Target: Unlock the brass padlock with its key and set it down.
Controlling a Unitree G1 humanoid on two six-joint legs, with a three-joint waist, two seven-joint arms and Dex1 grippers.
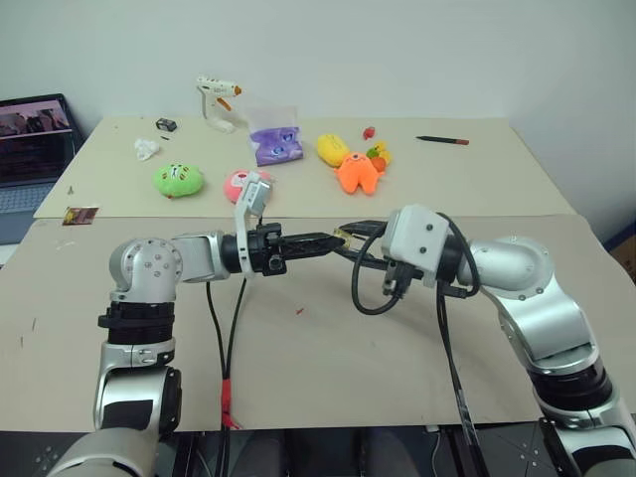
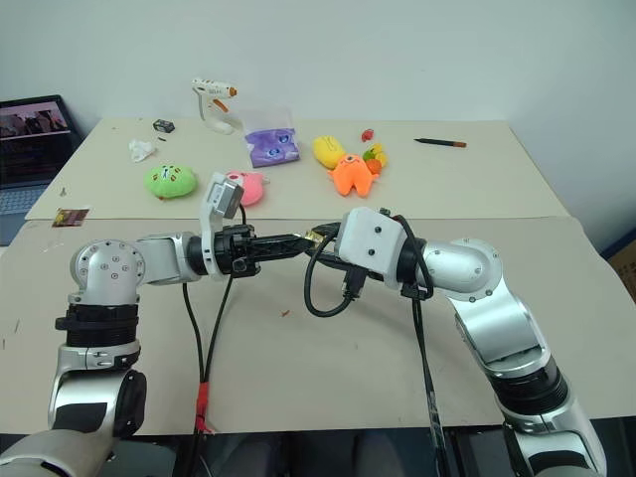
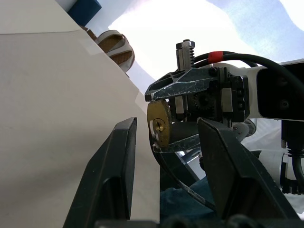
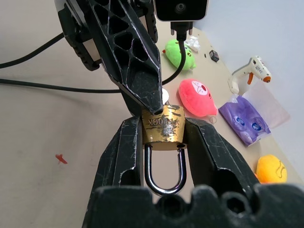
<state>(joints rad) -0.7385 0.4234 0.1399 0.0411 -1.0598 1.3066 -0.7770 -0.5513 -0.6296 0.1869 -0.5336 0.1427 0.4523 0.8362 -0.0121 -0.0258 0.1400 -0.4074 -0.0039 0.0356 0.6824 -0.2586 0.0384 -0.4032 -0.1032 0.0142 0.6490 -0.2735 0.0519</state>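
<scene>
The big tan table [image 1: 417, 328] fills most of the scene. At its far side lie some toys: a green plush [image 1: 179, 180], a pink plush [image 1: 238, 185], an orange plush [image 1: 357, 173] and a purple bag [image 1: 275, 145]. A white glue gun [image 1: 218, 101] stands behind them. None of these are part of the job.

Over the near part of the table, the two arms meet in the air. The right pincer [image 4: 164, 137] is closed on the brass padlock [image 4: 163, 127]. It squeezes the gold body from both sides, well above the table. The silver shackle [image 4: 164, 171] points back toward the right wrist. Its loop looks closed, so the padlock looks locked.

The left pincer [image 1: 333, 241] reaches across from the other side, and its tip is right at the padlock. In the left wrist view its two fingers [image 3: 111, 175] stand partly apart. In the right wrist view a small silver bit, maybe the key [image 4: 164, 96], peeks out by the tip. I cannot tell for sure if the left pincer is holding it.

The keyhole [image 3: 158, 125] faces the left pincer. I think the step now is getting the key into the keyhole. Next, the key must line up straight with the hole, slide in, and then turn. The right pincer must keep the padlock steady for that. The key is tiny, so a small tilt could make it miss.
</scene>
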